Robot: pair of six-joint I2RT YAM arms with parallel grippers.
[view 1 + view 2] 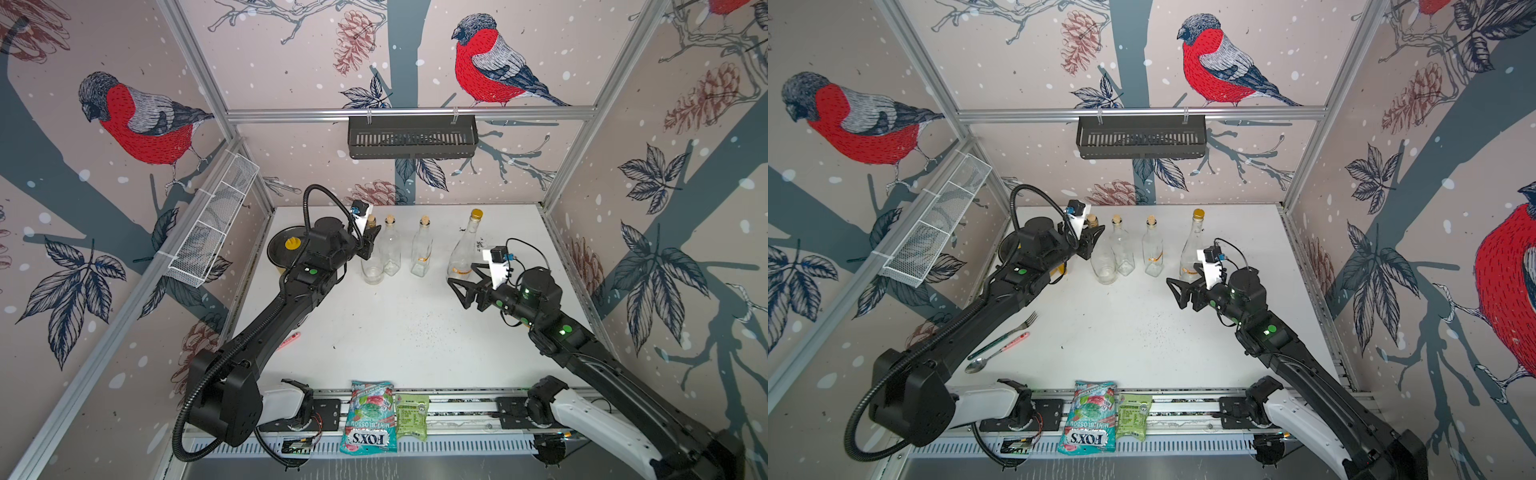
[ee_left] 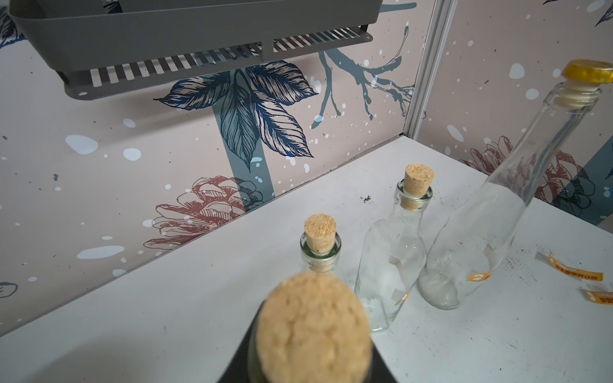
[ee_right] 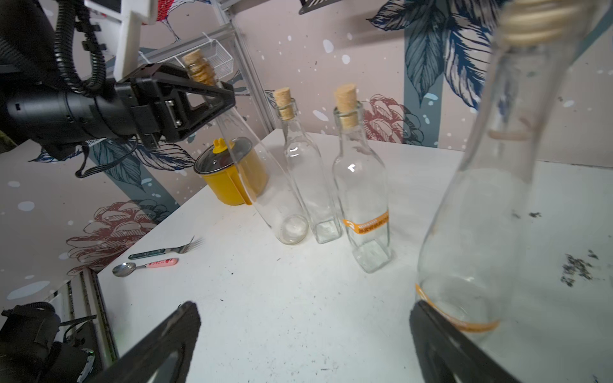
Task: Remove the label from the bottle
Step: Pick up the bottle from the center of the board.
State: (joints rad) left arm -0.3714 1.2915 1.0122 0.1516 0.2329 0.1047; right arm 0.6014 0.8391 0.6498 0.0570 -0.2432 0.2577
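The left gripper (image 3: 228,96) has its jaws pressed together on the neck of a round bottle (image 3: 265,185), just under the cork (image 3: 199,68). The bottle leans, its base down at the table (image 1: 395,324) just beside a plain corked bottle (image 3: 308,179). Whether the base rests there I cannot tell. No label shows on its glass.

The right gripper (image 1: 459,296) has its jaws spread wide apart and holds nothing. Its fingers are well above the table, in front of a tall bottle (image 1: 465,245) with a yellow cap (image 1: 476,214); contact cannot be judged. An orange band (image 3: 464,326) wraps that bottle low on its body.

Between the plain bottle and the tall one stands a square bottle (image 3: 361,185), upright and corked, with an orange label (image 3: 368,223) around its lower part. Loose orange label strips (image 2: 575,270) lie flat on the table near the tall bottle.

Left of the held bottle is a yellow pot (image 3: 232,179) with a glass lid. A fork (image 3: 166,252) and a spoon (image 3: 142,267) lie side by side near the table's left edge.
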